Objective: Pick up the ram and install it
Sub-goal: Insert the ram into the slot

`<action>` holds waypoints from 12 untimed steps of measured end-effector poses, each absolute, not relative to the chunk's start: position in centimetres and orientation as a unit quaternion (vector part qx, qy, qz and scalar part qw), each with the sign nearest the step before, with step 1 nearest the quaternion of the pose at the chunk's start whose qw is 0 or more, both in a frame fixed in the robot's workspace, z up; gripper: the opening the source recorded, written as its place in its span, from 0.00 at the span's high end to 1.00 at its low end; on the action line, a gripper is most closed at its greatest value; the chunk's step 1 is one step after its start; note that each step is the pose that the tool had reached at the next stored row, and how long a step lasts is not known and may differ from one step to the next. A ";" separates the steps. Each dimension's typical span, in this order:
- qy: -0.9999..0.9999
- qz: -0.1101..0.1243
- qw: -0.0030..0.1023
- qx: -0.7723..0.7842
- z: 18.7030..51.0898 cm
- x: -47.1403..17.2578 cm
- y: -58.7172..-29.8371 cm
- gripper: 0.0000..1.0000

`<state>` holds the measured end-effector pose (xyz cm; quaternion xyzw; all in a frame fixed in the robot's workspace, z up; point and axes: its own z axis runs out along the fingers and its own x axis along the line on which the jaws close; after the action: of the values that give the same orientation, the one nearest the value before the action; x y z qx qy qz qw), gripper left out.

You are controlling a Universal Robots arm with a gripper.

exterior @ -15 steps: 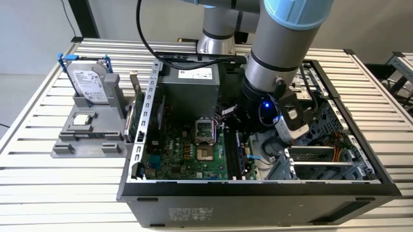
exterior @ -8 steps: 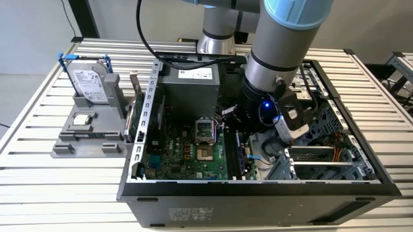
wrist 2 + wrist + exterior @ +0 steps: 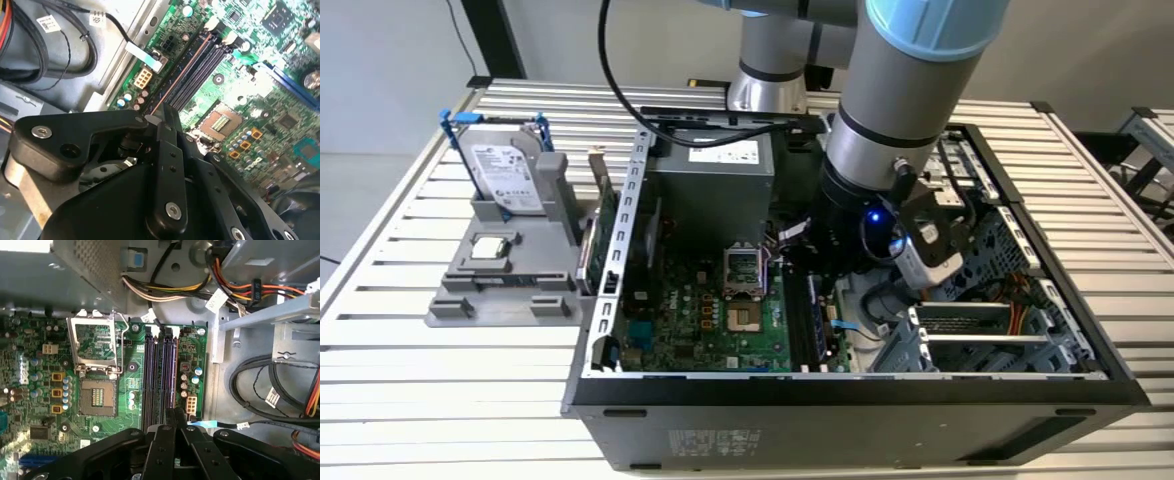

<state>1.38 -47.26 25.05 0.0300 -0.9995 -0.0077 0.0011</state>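
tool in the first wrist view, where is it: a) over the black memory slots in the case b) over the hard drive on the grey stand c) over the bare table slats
a, the tool sits right over the black memory slots on the motherboard.

Open black desktop computer case lying on its side on a slatted white metal table. Inside, green motherboard with a bare silver processor socket, just to the exterior view's left of the tool. Grey and light-blue robot arm reaching down into the case, its dark gripper low over the long black memory slots; fingers hidden among dark parts. Grey metal power supply box beyond the socket. Well off to the exterior view's left of the tool, outside the case, grey plastic holder carrying an upright silver-labelled hard drive with blue rails.
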 end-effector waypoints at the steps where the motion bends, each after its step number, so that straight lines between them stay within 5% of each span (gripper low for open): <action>1: -0.999 -0.008 0.001 0.039 25.1 1.4 -47.3 1.00; 12: -0.991 -0.008 0.001 0.137 25.1 1.4 -47.3 1.00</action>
<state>1.39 -47.25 25.05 0.1371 -0.9905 -0.0077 0.0014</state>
